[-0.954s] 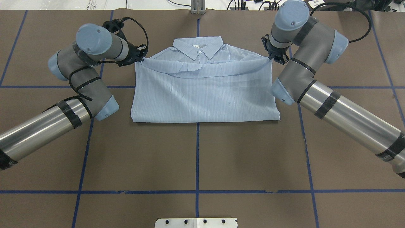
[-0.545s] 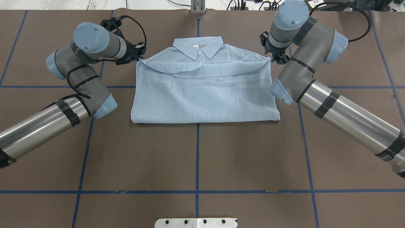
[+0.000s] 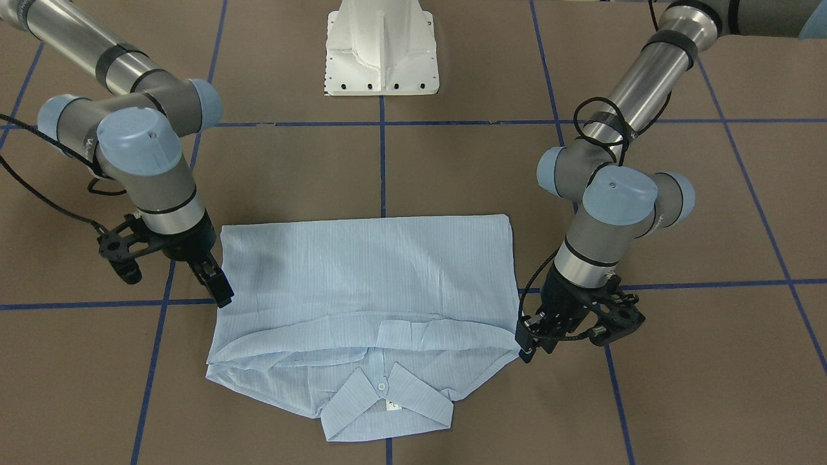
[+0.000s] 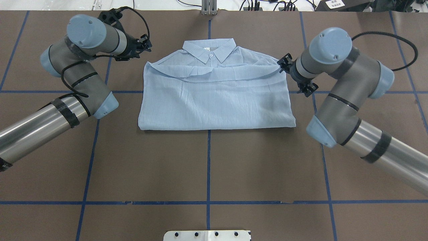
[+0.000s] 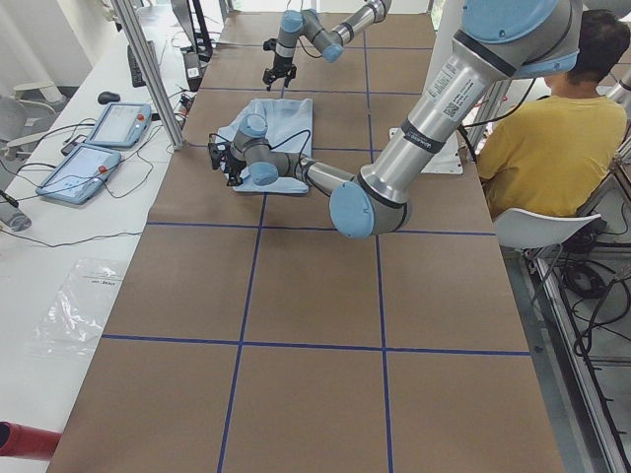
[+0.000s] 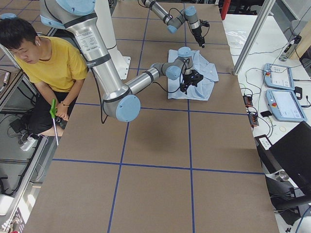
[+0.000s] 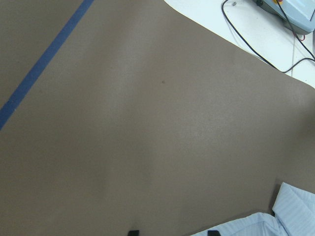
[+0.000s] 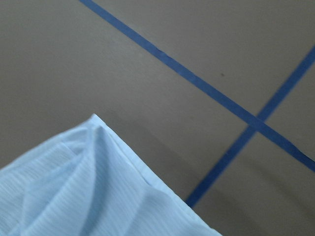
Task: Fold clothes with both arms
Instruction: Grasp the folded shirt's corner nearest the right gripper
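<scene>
**Shirt.** The pale-blue striped shirt (image 4: 214, 100) lay flat on the brown worktop (image 4: 214, 174), folded once across its width. The folded edge faced the robot and the collar (image 4: 210, 50) pointed away from it. The free edge of the upper layer ran across the shirt in a shallow curve just short of the collar. A small white button (image 4: 211, 55) and the white neck label (image 4: 206, 49) were exposed at the collar.

**Left tool.** The left tool (image 4: 146, 45) stood near the shirt's left corner at the collar end. Its fingertips (image 7: 133, 232) were spread, with only bare worktop between them. In the left wrist view, a corner of the shirt showed at the lower right.

**Right tool.** The right tool (image 3: 219, 292) stood just beside the shirt's right side, at the end of the upper layer's free edge. It was not in contact with the cloth. The right wrist view showed a corner of the shirt but no fingers, though this tool's fingertips were spread.

**Surroundings.**
- Blue tape lines (image 4: 208, 160) crossed the worktop, and one ran under the middle of the shirt.
- The white pedestal (image 3: 381, 58) stood on the robot's side of the shirt, well apart from it.
- A person in a yellow top (image 5: 537, 148) sat beyond the pedestal, further from the shirt.
</scene>
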Robot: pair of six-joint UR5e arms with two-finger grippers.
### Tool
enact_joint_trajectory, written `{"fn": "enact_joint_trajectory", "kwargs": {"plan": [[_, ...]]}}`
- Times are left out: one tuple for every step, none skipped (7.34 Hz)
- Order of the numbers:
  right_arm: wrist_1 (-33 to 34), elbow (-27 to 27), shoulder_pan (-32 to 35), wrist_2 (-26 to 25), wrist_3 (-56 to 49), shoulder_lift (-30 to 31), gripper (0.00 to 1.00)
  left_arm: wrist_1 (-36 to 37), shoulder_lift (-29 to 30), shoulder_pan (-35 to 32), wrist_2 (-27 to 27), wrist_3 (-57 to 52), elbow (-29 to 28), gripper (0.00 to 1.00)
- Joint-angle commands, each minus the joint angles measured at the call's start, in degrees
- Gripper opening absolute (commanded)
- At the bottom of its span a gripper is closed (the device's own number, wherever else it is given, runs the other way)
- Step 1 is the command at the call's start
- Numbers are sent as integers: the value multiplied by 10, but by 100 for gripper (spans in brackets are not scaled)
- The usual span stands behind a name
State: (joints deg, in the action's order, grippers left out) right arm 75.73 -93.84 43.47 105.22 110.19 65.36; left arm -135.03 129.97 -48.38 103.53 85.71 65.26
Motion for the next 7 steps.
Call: {"fn": "enact_joint_trajectory", "kwargs": {"plan": [[-4, -50, -52, -4, 54, 50, 100, -1, -2, 0, 0, 0, 1, 56], [-4, -46, -61, -4, 76, 50, 100, -1, -2, 0, 0, -1, 2, 55], [-4, -42, -64, -3, 78, 51, 98, -1, -2, 0, 0, 0, 2, 55], [-4, -36, -70, -3, 77, 53, 97, -1, -2, 0, 0, 0, 3, 55], [-5, -32, -76, -4, 79, 55, 93, 0, -2, 0, 0, 1, 6, 55], [-4, -29, -78, -3, 79, 57, 86, 2, -2, 0, 0, 1, 7, 55], [-5, -30, -79, -3, 84, 57, 59, 2, -3, 0, 0, 1, 7, 55]]}}
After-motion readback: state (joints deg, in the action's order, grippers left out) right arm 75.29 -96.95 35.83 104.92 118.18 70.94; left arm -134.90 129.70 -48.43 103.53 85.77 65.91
